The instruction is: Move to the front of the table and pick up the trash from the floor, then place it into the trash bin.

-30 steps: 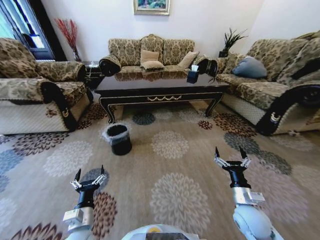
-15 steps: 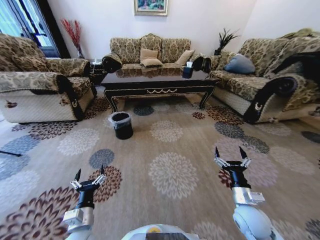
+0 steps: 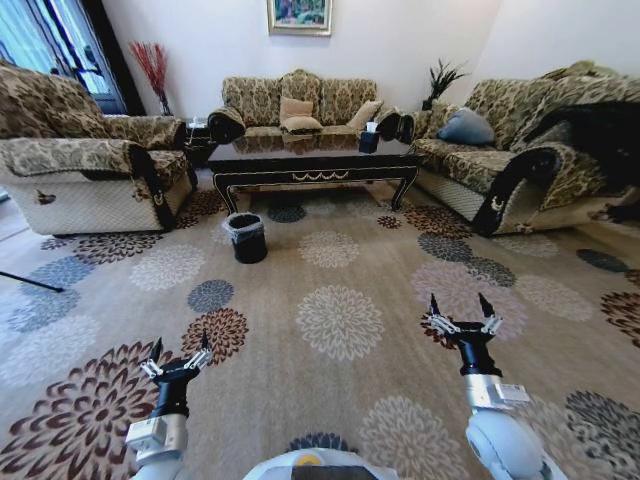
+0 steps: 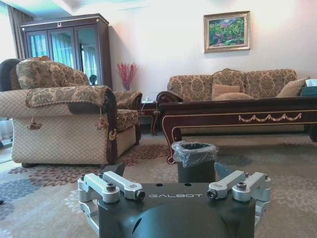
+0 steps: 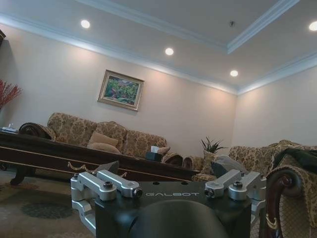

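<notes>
Head view: both arms held low and forward over the floor (image 3: 340, 250), well short of the table (image 3: 315, 160). Left gripper (image 3: 177, 357) – fingers apart, nothing between them. Right gripper (image 3: 462, 318) – fingers likewise apart and empty. Trash bin (image 3: 247, 237) stands on the carpet just before the table's left front leg, clear bag folded over its rim. Left wrist view confirms the bin (image 4: 195, 161) beside that leg. No litter piece can be made out on the carpet
</notes>
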Robot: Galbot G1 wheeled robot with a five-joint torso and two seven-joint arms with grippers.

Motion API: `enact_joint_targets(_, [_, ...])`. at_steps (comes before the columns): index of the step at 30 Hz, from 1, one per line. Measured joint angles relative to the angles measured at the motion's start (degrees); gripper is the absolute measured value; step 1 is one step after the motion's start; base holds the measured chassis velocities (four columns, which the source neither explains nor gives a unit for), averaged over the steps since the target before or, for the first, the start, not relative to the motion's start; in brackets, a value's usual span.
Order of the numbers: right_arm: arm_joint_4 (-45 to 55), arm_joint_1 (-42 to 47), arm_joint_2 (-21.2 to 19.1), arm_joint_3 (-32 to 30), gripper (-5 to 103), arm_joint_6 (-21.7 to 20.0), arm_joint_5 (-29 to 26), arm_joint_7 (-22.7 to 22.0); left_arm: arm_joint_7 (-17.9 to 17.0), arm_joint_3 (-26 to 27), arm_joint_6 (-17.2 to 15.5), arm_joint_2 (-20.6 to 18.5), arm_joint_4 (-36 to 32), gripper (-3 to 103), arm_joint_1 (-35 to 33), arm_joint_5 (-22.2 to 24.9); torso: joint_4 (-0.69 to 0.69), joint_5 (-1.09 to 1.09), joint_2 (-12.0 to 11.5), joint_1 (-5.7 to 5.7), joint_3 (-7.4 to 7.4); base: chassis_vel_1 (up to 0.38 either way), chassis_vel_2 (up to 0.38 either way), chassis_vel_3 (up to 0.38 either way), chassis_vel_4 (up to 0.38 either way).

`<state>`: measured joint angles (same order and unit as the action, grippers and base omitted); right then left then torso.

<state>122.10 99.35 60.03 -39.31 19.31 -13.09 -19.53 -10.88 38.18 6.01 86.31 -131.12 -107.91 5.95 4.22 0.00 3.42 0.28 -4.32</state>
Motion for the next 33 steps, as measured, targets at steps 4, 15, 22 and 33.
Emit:
enact_joint_targets(4, [0.0,0.0,0.0,0.0,100,0.0,0.0,0.0,0.0,0.0,0.0,0.0,0.0,100,0.0,0.0,0.01,0.0,0.0,0.0,0.0,0.196,-0.195,-0.207,0.219])
enact_joint_targets(15, [0.0,0.09,0.01,0.0,100,-0.01,0.0,-0.01,0.0,0.0,0.01,0.0,0.01,100,-0.04,0.01,0.02,-0.02,0.04,-0.08,0.06,0.234,-0.302,-0.243,0.309])
enact_joint_targets(22, [0.0,0.02,0.01,0.0,100,-0.01,0.0,-0.01,0.0,-0.01,0.01,0.0,0.01,100,-0.01,0.0,0.0,0.0,0.01,-0.01,0.0,-0.01,0.01,0.023,-0.024])
enact_joint_targets(33, [0.0,0.05,0.01,0.0,100,-0.01,0.0,-0.01,0.0,0.0,0.01,0.0,0.01,100,-0.01,0.0,0.02,0.0,0.01,-0.04,0.03,-0.02,0.014,0.021,-0.011])
